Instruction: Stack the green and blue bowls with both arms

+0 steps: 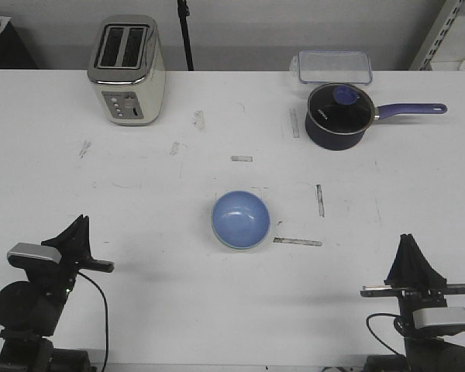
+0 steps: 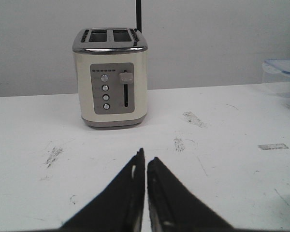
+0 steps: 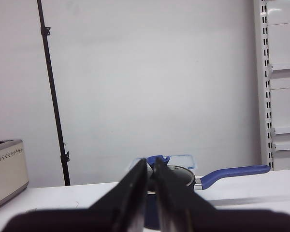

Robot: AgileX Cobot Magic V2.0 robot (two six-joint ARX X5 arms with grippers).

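With both pincers pressed together at the frame's bottom corners, the glossy periwinkle-blue bowl (image 1: 241, 220) sits mid-bench over a mint-green rim, apparently stacked.

Bowls (image 1: 241, 220) at the centre of the surface (image 1: 139, 194); toaster (image 1: 127, 70) at rear left, saucepan (image 1: 339, 115) at rear right with a container (image 1: 335, 67) behind it; left tool (image 1: 76, 230) and right tool (image 1: 411, 252) at the near corners.

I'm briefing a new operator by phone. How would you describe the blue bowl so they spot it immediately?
Start at the white table and look to its middle, nearer the robot than the toaster and saucepan. The blue bowl sits there stacked in the green bowl: small, round, glossy, light blue, with no handle.
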